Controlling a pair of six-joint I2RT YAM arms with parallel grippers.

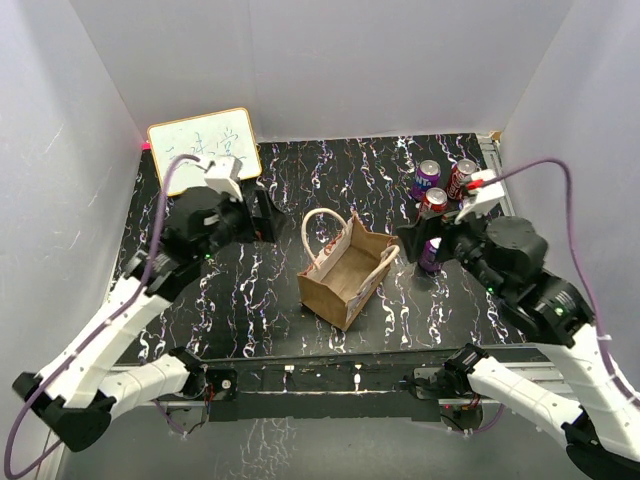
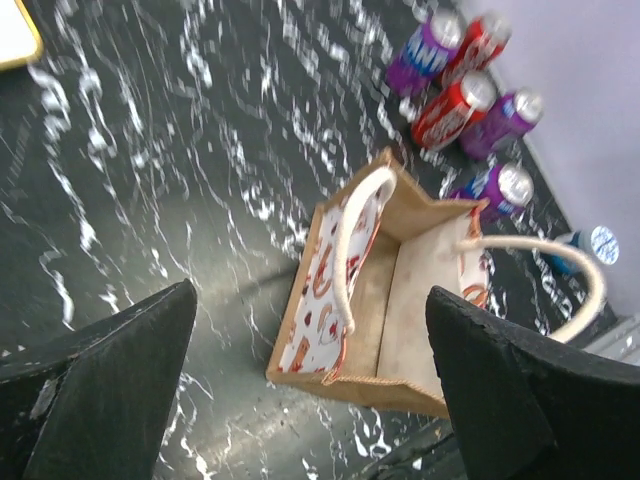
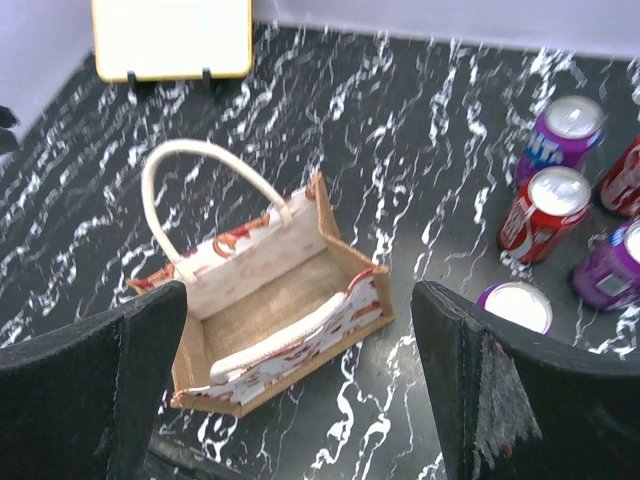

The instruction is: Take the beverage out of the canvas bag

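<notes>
The tan canvas bag (image 1: 345,275) stands open mid-table, with white loop handles and a pale patterned lining. Its inside looks empty in the left wrist view (image 2: 400,310) and the right wrist view (image 3: 262,262). Several purple and red beverage cans (image 1: 433,203) stand on the table to its right; they also show in the wrist views (image 2: 450,110) (image 3: 543,210). My left gripper (image 1: 264,214) hovers left of the bag, open and empty (image 2: 312,300). My right gripper (image 1: 414,244) hovers at the bag's right, open and empty (image 3: 298,300), partly hiding one purple can (image 1: 430,256).
A small whiteboard (image 1: 205,145) with a yellow frame leans at the back left. White walls close in the black marbled table (image 1: 270,290). A metal rail (image 1: 495,160) runs along the right edge by the cans.
</notes>
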